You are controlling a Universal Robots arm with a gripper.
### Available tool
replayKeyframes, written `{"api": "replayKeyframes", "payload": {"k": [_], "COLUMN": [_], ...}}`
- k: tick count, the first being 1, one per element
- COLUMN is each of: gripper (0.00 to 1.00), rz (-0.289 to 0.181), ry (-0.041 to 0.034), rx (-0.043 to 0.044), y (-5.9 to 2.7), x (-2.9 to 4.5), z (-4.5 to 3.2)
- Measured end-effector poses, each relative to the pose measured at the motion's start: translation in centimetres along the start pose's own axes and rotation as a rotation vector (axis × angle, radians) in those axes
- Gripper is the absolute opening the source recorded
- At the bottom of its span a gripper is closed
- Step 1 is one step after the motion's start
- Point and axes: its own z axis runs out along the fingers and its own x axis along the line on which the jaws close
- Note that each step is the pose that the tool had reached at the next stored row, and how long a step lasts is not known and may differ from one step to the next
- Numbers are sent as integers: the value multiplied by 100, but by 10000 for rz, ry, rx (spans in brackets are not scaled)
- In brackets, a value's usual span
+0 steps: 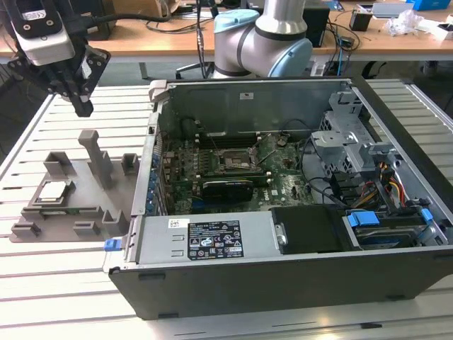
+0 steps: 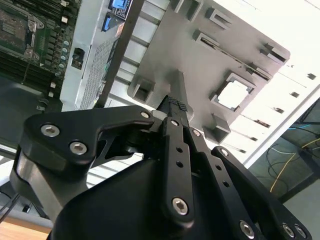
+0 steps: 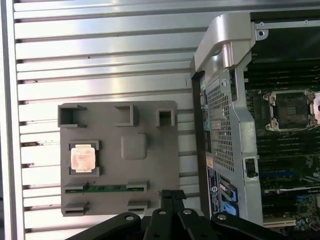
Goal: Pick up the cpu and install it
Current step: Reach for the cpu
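One cpu [image 3: 83, 158] rests in grey tray [image 3: 152, 172], well below closed, empty end effector [image 1: 83, 106]; likely best: open, centre squarely over it.

- An open computer case [image 1: 269, 290] lies on its side on a slatted metal desk [image 1: 71, 283].
- A green motherboard [image 1: 283, 166] sits flat on the floor of the case.
- A silver power supply [image 1: 205, 239] with a printed label runs along the case's near wall.
- A metal drive cage [image 1: 340, 142] stands in the case at the exterior view's right, with a blue latch [image 1: 364, 218] and yellow and red cables [image 1: 393, 190] near it.
- A grey plastic fixture tray [image 3: 152, 170] lies on the desk just beside the case, on the exterior view's left.
- A wooden desk [image 1: 177, 39] stands behind the case.
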Motion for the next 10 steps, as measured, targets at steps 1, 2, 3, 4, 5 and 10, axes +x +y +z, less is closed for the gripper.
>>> {"api": "replayKeyframes", "payload": {"k": [1,2,3,4,5,10], "gripper": [11,11,11,11,11,11], "rz": [-1,0,-1,-2,-1,0], "ry": [0,1,0,0,0,1], "rx": [0,0,0,0,0,0], "y": [-1,-3,-5,-7,-9,-19], "x": [15,43,59,91,127,256], "z": [0,-1,-1,-2,-3,-6]}}
